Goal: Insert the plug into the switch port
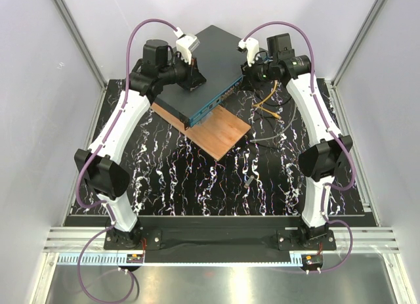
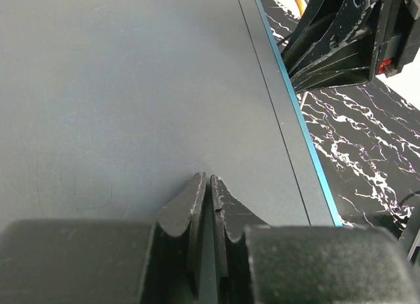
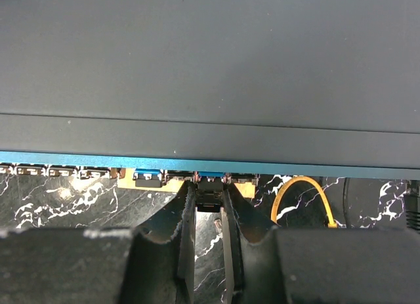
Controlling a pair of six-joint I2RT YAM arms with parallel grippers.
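Switch [image 1: 209, 58] lies at a slant in the upper middle of the top view. Its near part rests on a wooden board [image 1: 222, 134], and the board lies on the black marbled mat [image 1: 184, 179].

At the left, the left gripper [image 2: 209, 180] sets its tips on the switch's flat top. Its jaws are pressed almost together, with nothing between them. Bare lid spreads across the upper left of the left wrist view, and the teal edge runs down the right side.

In the right wrist view a row of small sockets [image 3: 59, 171] runs under the lid's front edge, and those at the left stand open. At lower middle the right gripper [image 3: 209, 189] pinches the plug [image 3: 209, 200]. The plug sits at the mouth of one socket; how deep it sits cannot be told.

Just right of that gripper, a yellow cable [image 3: 303, 179] loops on the mat close to the front face. Open mat shows below the sockets at lower left.
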